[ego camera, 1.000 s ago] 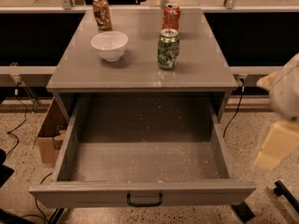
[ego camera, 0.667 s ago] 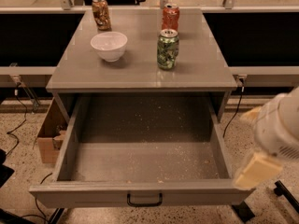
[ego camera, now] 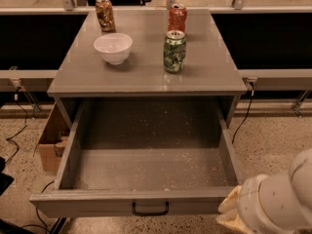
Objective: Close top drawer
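Top drawer (ego camera: pixel 97 204) stands pulled out under the tabletop (ego camera: pixel 214 74), only pale crumbs on its floor; gripper (ego camera: pixel 233 212) low at its front right corner, grip state I cannot tell; bowl (ego camera: pixel 113 48), green can (ego camera: pixel 174 51), red can (ego camera: pixel 177 17), brown can (ego camera: pixel 105 14) up top; cardboard box (ego camera: pixel 48 143) left.

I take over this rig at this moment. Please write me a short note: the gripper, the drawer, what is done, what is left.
Gripper: low at the right, by the drawer's front right corner; contact cannot be told.
Drawer: pulled wide open, front far out from the frame.
Done: nothing visible yet on the closing.
Left: probably bring the gripper to the front, near the handle, and push straight in until it is shut.
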Motion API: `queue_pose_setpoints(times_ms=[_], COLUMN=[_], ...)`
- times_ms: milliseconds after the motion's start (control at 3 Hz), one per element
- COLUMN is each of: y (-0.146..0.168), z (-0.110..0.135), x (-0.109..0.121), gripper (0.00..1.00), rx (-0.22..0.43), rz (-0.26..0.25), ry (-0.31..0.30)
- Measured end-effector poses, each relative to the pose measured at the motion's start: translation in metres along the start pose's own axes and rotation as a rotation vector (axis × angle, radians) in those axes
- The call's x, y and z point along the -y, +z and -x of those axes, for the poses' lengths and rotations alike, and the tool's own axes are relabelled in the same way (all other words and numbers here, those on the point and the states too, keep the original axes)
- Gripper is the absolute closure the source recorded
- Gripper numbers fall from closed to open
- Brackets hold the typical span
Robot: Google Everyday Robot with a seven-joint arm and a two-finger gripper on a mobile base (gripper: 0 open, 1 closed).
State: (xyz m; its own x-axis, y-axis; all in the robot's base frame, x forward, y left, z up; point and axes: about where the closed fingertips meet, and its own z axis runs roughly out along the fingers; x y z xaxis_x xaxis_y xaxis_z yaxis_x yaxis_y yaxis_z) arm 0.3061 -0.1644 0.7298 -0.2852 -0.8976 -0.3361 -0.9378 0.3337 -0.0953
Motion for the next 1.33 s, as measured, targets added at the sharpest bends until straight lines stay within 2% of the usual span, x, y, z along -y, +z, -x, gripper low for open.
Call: queue_pose_setpoints(times_ms=[333,667,1000,1333], y=[0.043,0.047,0.047,0.077], z=[-0.022,-0.027,-0.026,-0.024], x=[-0.045,-0.052,-0.052,-0.055], gripper=[0.87,1.00,1.00,1.00], rx=[0.017,0.009,0.010,-0.009], rz=[0.089,0.101,0.101,0.124], ry=[0.024,0.027,0.027,0.027])
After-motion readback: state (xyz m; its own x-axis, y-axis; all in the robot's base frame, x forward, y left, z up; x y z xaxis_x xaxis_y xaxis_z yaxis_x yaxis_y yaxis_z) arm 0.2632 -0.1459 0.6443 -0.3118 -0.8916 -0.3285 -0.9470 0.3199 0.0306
